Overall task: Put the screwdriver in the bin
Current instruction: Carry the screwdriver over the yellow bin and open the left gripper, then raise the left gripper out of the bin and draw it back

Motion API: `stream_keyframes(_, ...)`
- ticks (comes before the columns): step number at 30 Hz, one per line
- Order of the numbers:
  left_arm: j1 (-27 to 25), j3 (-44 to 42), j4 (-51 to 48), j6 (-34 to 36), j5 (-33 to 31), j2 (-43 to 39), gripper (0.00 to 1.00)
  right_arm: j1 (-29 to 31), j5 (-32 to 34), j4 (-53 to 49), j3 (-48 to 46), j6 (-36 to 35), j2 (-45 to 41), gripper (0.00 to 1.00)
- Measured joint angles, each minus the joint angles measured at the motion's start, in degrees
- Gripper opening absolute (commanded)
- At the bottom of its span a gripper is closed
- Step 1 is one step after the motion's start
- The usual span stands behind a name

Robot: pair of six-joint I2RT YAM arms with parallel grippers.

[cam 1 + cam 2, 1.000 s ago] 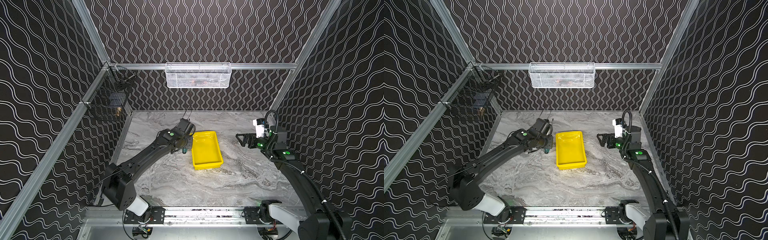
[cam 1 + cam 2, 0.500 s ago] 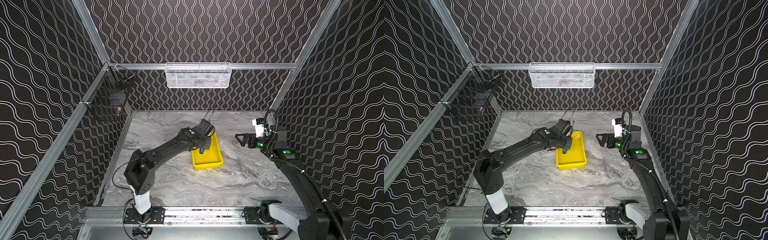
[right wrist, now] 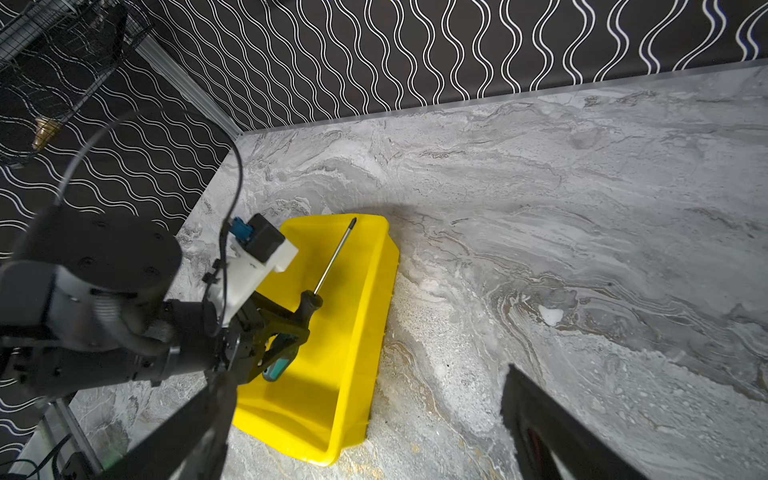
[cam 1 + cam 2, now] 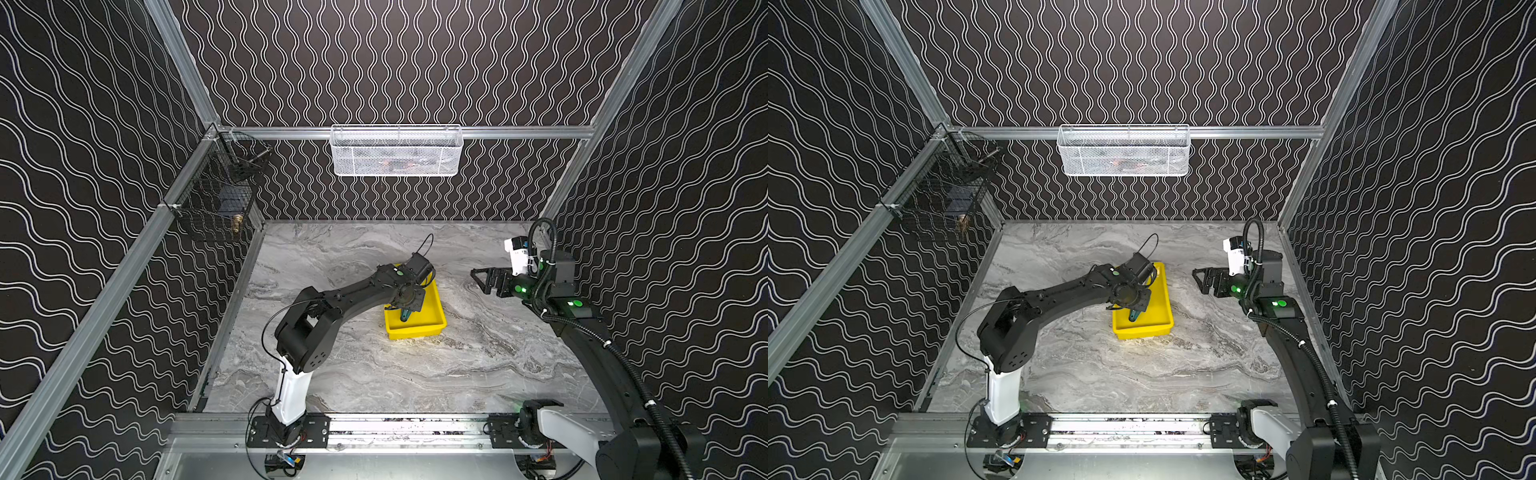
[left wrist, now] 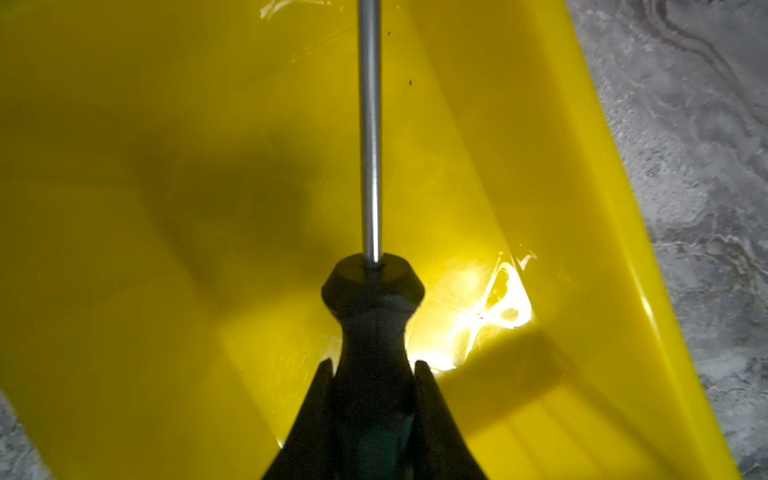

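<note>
The yellow bin (image 4: 432,318) (image 4: 1160,320) lies mid-table. My left gripper (image 4: 409,305) (image 4: 1134,301) hangs over it, shut on the screwdriver (image 4: 404,316) (image 4: 1133,316) by its black and teal handle. In the left wrist view the left gripper (image 5: 372,365) pinches the screwdriver (image 5: 372,291), whose shaft runs out over the bin (image 5: 166,208) floor. In the right wrist view the screwdriver (image 3: 332,257) points along the bin (image 3: 345,332), its tip by the far wall; whether it touches is unclear. My right gripper (image 4: 478,278) (image 4: 1200,278) (image 3: 368,374) stands open and empty, right of the bin.
A white mesh basket (image 4: 397,151) hangs on the back wall and a black wire basket (image 4: 216,199) on the left wall. The marble table (image 4: 374,374) is walled on three sides, with a metal rail (image 4: 395,428) along the front.
My left arm has swung right, carrying the screwdriver from left of the bin to over its inside. The right arm has not moved.
</note>
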Motion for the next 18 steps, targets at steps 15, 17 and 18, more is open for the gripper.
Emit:
stream_keyframes(15, 0.2, 1.3, 2.6, 0.5, 0.6, 2.3, 0.91, 0.0, 0.5, 0.1, -0.8, 0.1, 0.6, 0.99)
stream_keyframes(17, 0.4, 3.2, 1.7, 1.2, 0.2, 0.7, 0.99, 0.0, 1.3, 0.1, -0.9, 0.5, 0.6, 0.99)
stream_keyframes(18, 0.6, 4.0, 1.6, 1.9, -0.1, -0.5, 0.99, 0.0, 1.7, 0.2, -0.9, 0.5, 0.6, 0.99)
